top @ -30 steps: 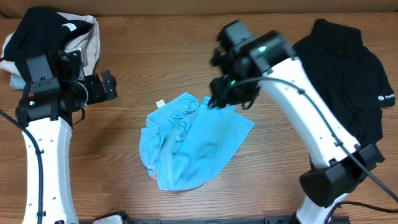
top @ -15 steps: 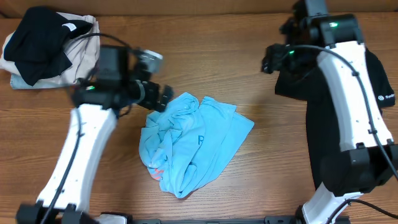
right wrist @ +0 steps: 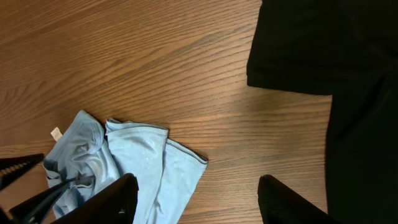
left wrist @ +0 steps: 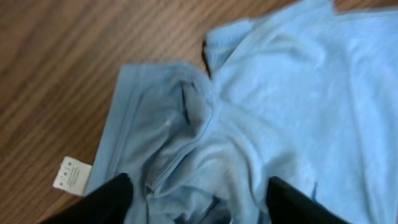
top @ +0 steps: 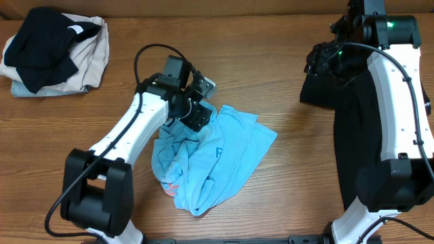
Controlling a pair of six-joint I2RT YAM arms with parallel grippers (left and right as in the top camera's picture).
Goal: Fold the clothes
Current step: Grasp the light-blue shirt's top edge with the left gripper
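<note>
The light-blue T-shirt [top: 217,159] lies crumpled on the wooden table's middle; red-orange print shows at its lower left edge. My left gripper [top: 195,115] is still above its upper left corner. In the left wrist view its jaws [left wrist: 202,202] stand open above a raised fold of the T-shirt [left wrist: 273,93], beside a white tag [left wrist: 69,174]. The black polo [top: 349,142] lies at the right, partly under my right arm. Open and holding nothing, my right gripper [top: 322,62] hangs high by the polo's left edge. The T-shirt [right wrist: 140,162] shows below it.
A stack of folded beige and black garments [top: 54,47] sits at the far left corner. My left arm [top: 129,135] stretches across the table's left half. The right arm [top: 393,108] stands along the right side over the polo.
My left arm swung in from the left and came down toward the T-shirt's upper corner, jaws narrowing. My right arm left the shirt and drew back to the far right.
</note>
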